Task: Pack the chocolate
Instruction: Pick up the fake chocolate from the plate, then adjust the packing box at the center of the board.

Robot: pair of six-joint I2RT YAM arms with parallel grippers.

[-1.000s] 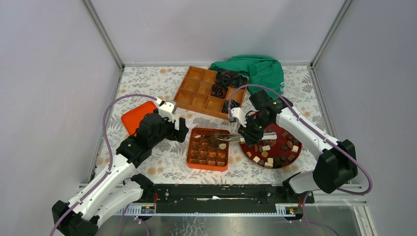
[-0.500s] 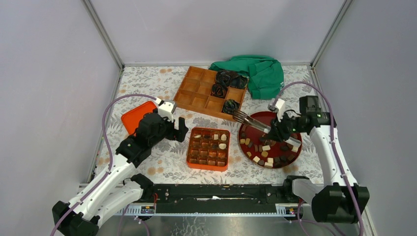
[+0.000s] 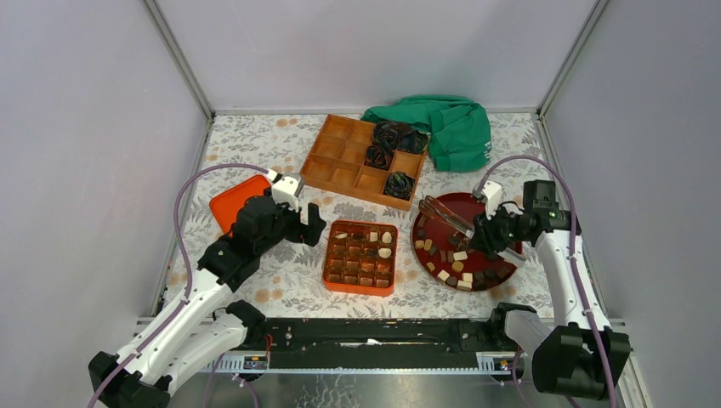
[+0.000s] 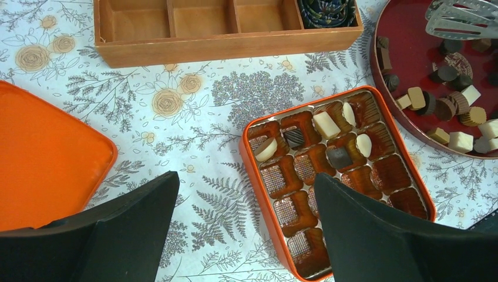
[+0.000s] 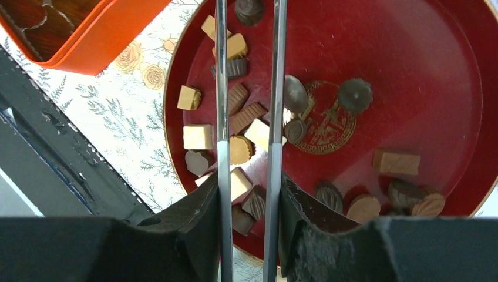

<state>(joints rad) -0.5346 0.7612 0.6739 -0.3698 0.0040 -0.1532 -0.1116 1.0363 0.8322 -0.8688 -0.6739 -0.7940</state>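
**Hazards.** The right end effector point(image 5: 249, 235) is clamped narrowly on the handles of the tongs point(image 5: 221, 88), which reach out over the red plate point(image 5: 411, 70). The grip sits on two thin, smooth metal arms, so a slip there would likely let the tongs twist and miss a piece. No piece is visible at the tips.

The chocolate point(image 5: 198, 136) lies loose on the plate, crowded toward its near and left side, with several pieces touching. Closing the tips in that cluster may catch two pieces or flick one over the low rim onto the desk point(image 4: 194, 117).

A few more pieces already sit in the orange box point(image 4: 246, 153), and most of its cells look empty. A piece released off-centre may land on a divider.

The left end effector point(image 4: 245, 182) hovers wide open, holding nothing, above the near-left corner of the box. A low carry path could strike it.

**Clearance.**
- Box and plate stand just beside each other, with a narrow strip of desk between them.
- The orange lid point(image 4: 47, 158) lies flat to the left of the box, apart from it.
- The wooden tray point(image 4: 223, 47) with its black bundles point(image 3: 378, 155) stands behind the box, and the tong tips are near its right corner.
- The green cloth point(image 3: 451, 127) lies at the far edge.
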